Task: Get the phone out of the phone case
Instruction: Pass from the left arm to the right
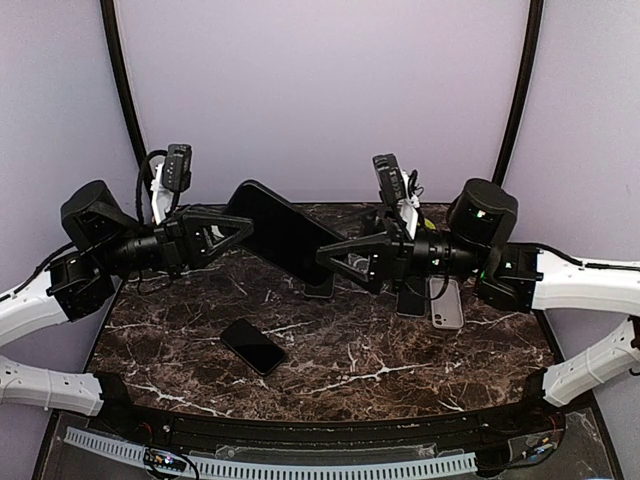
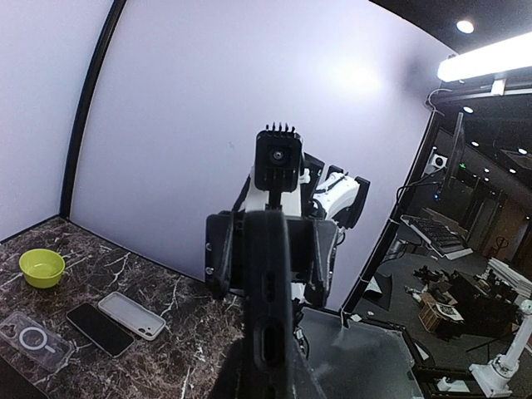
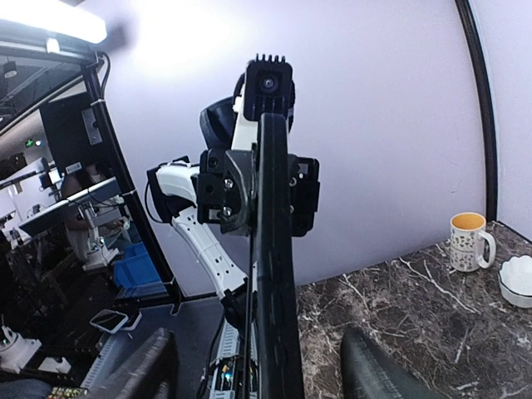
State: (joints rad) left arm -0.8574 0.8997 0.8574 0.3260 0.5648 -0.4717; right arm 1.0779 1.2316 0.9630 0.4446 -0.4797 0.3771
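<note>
The phone [image 1: 285, 235] hangs in the air over the middle of the bench [image 1: 400, 370], slanting from 10 o'clock down to 4 o'clock in the top view, with its dark flat side up. The left tool [image 1: 240, 228] is clamped tight on the phone's 9 o'clock end. The right tool [image 1: 328, 255] sits at the 4 o'clock end. In the right wrist view, its fingers [image 3: 150, 366] stand apart on either side of the phone's thin edge, with a gap on each side and no contact. The left wrist view shows the black case [image 2: 268, 332] edge-on, with cutouts along its rim. A spare phone [image 1: 253, 347] lies flat on the bench at 7 o'clock from the held one, and a loose case [image 1: 446, 302] lies at 3 o'clock under the right arm. A green bowl [image 2: 41, 268] and a mug [image 3: 470, 241] stand at the bench's far edges.
</note>
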